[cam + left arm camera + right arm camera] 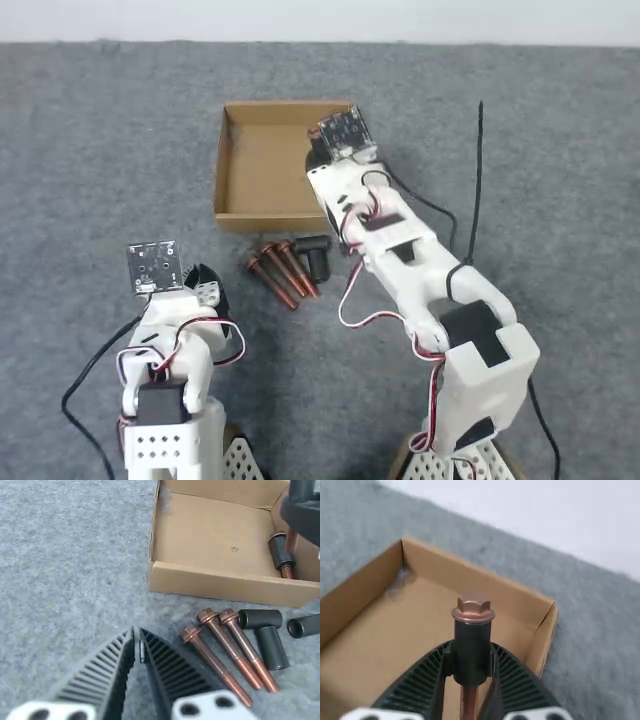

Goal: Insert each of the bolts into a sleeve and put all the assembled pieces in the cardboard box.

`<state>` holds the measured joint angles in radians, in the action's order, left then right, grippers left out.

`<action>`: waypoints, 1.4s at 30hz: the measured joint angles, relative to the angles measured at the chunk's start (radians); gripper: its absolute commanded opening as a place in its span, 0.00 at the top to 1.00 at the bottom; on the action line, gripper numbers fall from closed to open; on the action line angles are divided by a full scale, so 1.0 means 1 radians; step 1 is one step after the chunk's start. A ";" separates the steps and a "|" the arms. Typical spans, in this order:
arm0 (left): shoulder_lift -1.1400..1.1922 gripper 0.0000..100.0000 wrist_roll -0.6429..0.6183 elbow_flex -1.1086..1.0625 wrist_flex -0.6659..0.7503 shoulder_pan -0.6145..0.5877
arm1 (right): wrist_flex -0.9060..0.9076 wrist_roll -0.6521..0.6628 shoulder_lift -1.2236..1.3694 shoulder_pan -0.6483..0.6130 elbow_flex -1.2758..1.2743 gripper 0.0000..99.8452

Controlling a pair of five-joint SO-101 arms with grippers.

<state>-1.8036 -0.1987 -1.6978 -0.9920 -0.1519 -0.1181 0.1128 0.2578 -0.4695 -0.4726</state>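
Note:
My right gripper (pixel 470 652) is shut on a black sleeve (pixel 471 647) with a copper bolt (pixel 473 610) through it, held over the right inside of the cardboard box (pixel 250 160). From the left wrist view that assembled piece (pixel 281 555) hangs just above the box floor. Three loose copper bolts (pixel 280 270) lie side by side on the grey mat in front of the box, with black sleeves (pixel 315 252) beside them. Three loose sleeves (pixel 272 647) appear in the left wrist view. My left gripper (pixel 136 636) is shut and holds nothing, hovering over the mat left of the bolts.
The right arm (pixel 400 250) stretches over the mat right of the loose parts. A black cable (pixel 478 170) runs at the right. The grey mat (pixel 120 150) is bare left of the box.

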 measured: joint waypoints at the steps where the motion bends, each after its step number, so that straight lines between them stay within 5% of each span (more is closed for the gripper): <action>1: 0.000 0.98 0.000 0.000 0.000 0.000 | 0.041 0.000 0.000 0.000 0.017 0.99; 25: 0.000 0.98 0.000 0.000 0.000 0.000 | 0.586 -0.083 0.244 0.000 0.422 0.99; 42: 0.000 0.98 0.071 0.000 0.000 0.000 | 0.669 -0.083 0.259 -0.002 0.477 0.93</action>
<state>-1.8036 -0.1281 -1.6978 -0.9920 -0.1519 0.5508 0.0299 0.5171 -0.4710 0.0046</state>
